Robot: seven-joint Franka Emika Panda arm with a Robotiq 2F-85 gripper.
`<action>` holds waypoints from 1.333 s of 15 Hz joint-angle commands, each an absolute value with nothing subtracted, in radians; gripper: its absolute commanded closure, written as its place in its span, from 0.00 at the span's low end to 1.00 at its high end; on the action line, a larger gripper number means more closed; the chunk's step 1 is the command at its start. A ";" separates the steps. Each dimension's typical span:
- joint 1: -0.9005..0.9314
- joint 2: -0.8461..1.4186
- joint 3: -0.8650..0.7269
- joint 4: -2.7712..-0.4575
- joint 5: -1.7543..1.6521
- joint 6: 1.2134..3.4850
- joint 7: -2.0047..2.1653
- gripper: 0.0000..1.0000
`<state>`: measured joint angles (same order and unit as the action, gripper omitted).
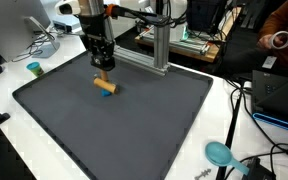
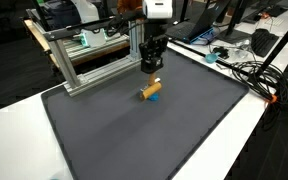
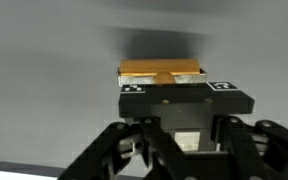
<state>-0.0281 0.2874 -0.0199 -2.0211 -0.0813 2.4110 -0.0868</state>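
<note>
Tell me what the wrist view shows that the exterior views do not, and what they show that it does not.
Only the wrist view: a close look from above at the jaws closed on the handle of the wooden cylinder. Only the exterior views: the blue lump beside the cylinder and the aluminium frame behind it. Both: the wooden cylinder, the jaws and the dark mat under them.

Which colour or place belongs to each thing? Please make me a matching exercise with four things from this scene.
Things:
1 gripper
2 wooden cylinder
3 mat
4 metal frame

Descriptions:
a dark grey
b orange-brown
c stands at the mat's edge
d directly over the wooden cylinder

Pairs: 1-d, 2-b, 3-a, 4-c
</note>
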 commanded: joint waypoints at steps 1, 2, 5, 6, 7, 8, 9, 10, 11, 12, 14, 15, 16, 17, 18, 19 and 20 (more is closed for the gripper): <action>-0.040 0.347 -0.009 -1.985 -0.046 2.425 -0.117 0.77; -0.042 0.356 -0.008 -1.981 -0.042 2.436 -0.122 0.77; -0.048 0.378 -0.002 -1.959 -0.023 2.431 -0.137 0.77; -0.051 0.383 0.001 -1.955 -0.015 2.426 -0.145 0.77; -0.055 0.389 0.004 -1.949 -0.004 2.411 -0.155 0.77; -0.059 0.393 0.006 -1.947 0.006 2.408 -0.163 0.77; -0.063 0.399 0.007 -1.942 0.016 2.404 -0.170 0.77; -0.068 0.405 0.009 -1.937 0.031 2.396 -0.181 0.77; -0.073 0.411 0.012 -1.933 0.044 2.392 -0.190 0.77; -0.077 0.416 0.013 -1.929 0.056 2.386 -0.199 0.77; -0.086 0.427 0.016 -1.920 0.078 2.379 -0.214 0.77; -0.089 0.431 0.018 -1.916 0.086 2.371 -0.221 0.77; -0.091 0.435 0.019 -1.914 0.092 2.368 -0.225 0.77; -0.093 0.438 0.020 -1.913 0.098 2.368 -0.230 0.77; -0.095 0.441 0.021 -1.911 0.102 2.369 -0.232 0.77; -0.096 0.443 0.022 -1.909 0.107 2.370 -0.233 0.77; -0.096 0.445 0.022 -1.908 0.108 2.370 -0.233 0.77</action>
<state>-0.0801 0.3499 -0.0065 -1.9304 0.0488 2.3493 -0.1958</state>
